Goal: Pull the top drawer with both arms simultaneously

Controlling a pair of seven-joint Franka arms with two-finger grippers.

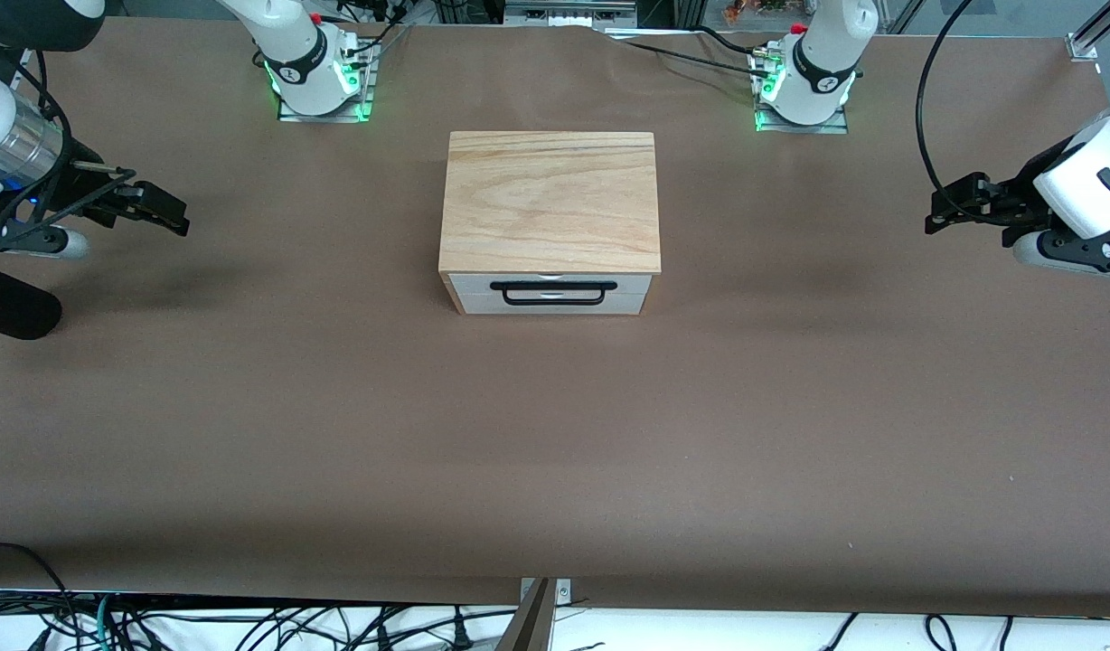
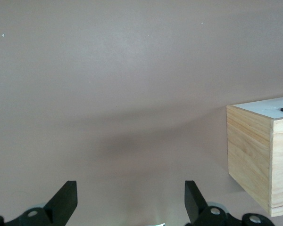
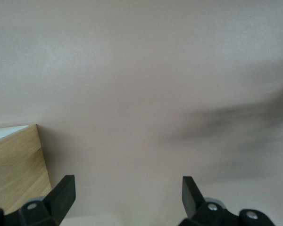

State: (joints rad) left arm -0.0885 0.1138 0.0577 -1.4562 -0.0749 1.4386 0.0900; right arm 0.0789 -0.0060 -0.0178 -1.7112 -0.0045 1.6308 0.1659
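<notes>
Table [image 1: 338, 407] plain brown. Wooden box [image 1: 551, 201] light tan with darker grain streaks on top. Top drawer [image 1: 551, 284] front white, handle [image 1: 552, 294] black. Arms white with black joints; left claw [image 1: 942, 215] and right claw [image 1: 168, 213] black.

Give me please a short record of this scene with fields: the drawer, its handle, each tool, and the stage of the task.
top drawer: shut, in the wooden box
handle: black wire bar, untouched
left tool: open, empty, over the table at the left arm's end
right tool: open, empty, over the table at the right arm's end
stage: pull not yet begun
</notes>
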